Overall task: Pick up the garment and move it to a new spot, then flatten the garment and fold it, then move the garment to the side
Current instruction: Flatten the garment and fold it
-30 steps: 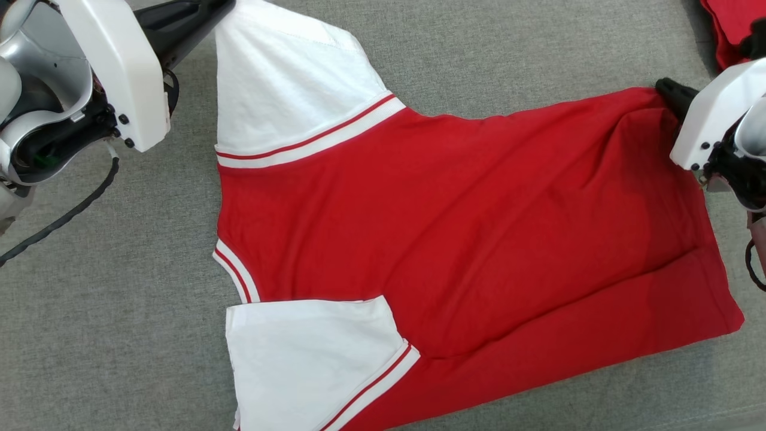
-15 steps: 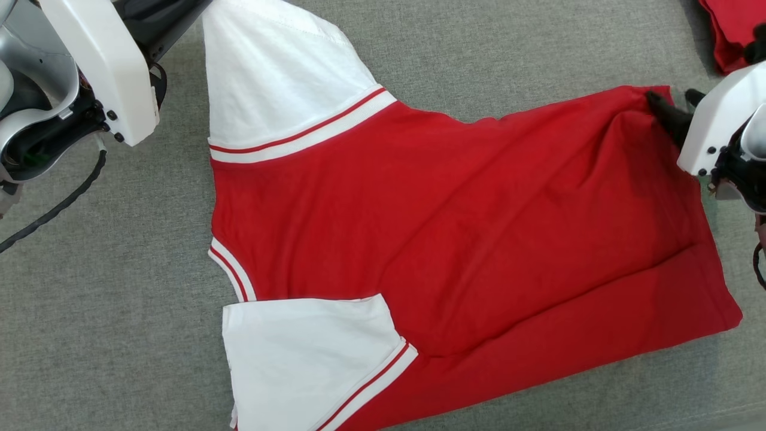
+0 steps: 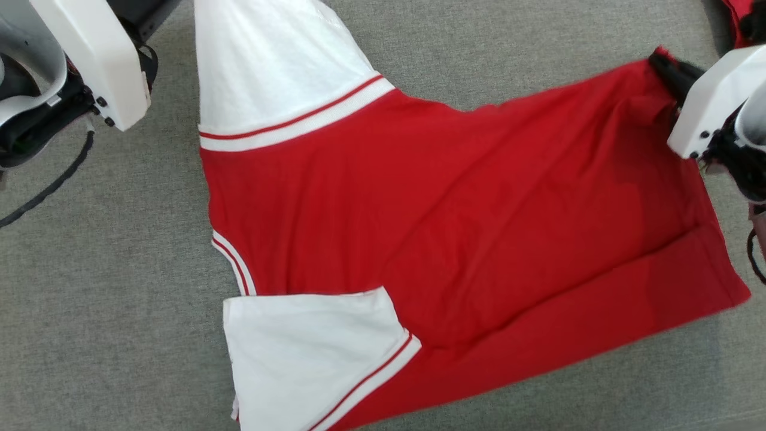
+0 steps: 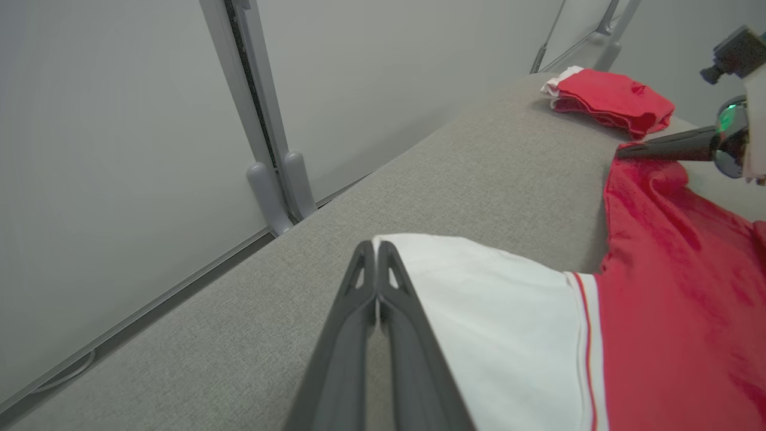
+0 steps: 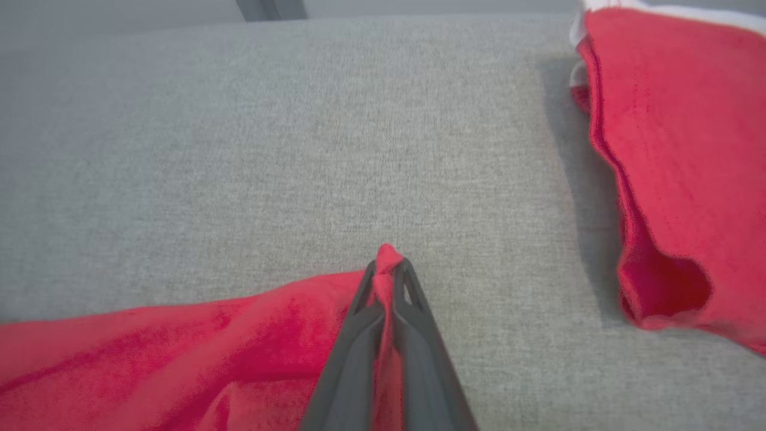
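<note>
Here the red T-shirt (image 3: 455,227) is lying across the grey upholstered surface (image 3: 108,311), its long axis running side to side in the head view. The white sleeves and neckline are pointing toward the robot's left, the hem toward its right (the near sleeve is lying folded in over the body). The left gripper (image 4: 377,245) is pinching the far sleeve's tip, fingers pressed together. The right gripper (image 5: 388,266) is clamping the far hem corner, cloth bunching between its closed fingers. A folded red garment (image 5: 670,149) is sitting nearby, apart.
</note>
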Tool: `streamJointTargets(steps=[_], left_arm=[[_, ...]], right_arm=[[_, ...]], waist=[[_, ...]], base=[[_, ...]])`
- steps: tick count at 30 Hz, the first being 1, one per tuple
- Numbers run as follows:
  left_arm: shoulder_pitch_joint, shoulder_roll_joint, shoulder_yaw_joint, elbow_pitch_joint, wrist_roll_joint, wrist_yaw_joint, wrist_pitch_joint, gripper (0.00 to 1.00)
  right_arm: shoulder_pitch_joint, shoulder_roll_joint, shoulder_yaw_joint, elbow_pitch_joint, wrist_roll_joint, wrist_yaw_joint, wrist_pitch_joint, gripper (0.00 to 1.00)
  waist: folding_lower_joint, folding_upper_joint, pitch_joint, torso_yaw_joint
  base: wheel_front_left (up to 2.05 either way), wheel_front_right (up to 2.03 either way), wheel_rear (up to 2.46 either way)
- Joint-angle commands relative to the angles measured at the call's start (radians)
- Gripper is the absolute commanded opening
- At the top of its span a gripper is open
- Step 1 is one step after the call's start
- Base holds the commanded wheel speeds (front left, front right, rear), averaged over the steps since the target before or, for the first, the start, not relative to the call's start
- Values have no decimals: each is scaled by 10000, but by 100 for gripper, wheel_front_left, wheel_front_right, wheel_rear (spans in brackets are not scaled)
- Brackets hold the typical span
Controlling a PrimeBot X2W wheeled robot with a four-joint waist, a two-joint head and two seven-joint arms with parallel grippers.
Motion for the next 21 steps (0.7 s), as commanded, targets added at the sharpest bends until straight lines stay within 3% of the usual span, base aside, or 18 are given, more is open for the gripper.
streamJointTargets(steps=[1, 2, 5, 11, 17, 21], left_arm=[[-290, 66, 28, 107, 251, -8, -394, 0], [-367, 9, 26, 257, 553, -8, -1007, 0], [-425, -142, 47, 469, 693, -8, -1847, 0], [236, -163, -133, -79, 153, -9, -2232, 0], [1923, 818, -285, -2236, -541, -3, -2090, 0], [3391, 1445, -330, -3860, -857, 385, -1977, 0]], right_arm=[[-180, -179, -120, -149, -54, -8, -579, 0], [-310, -242, -206, -287, -120, -8, -1374, 0], [-432, -431, -366, -210, -204, -8, -2329, 0], [236, -990, -150, -507, 265, -8, -2895, 0], [2199, -2386, 253, -2116, 1660, -10, -3247, 0], [3724, -3317, 1, -2905, 2342, -10, -3454, 0]], waist=[[0, 0, -4, 44], [0, 0, -60, 110], [0, 0, -217, 261], [0, 0, -606, 642], [0, 0, -1029, 1131], [0, 0, -1268, 1453]], base=[[0, 0, 0], [0, 0, 0], [0, 0, 0], [0, 0, 0], [0, 0, 0], [0, 0, 0]])
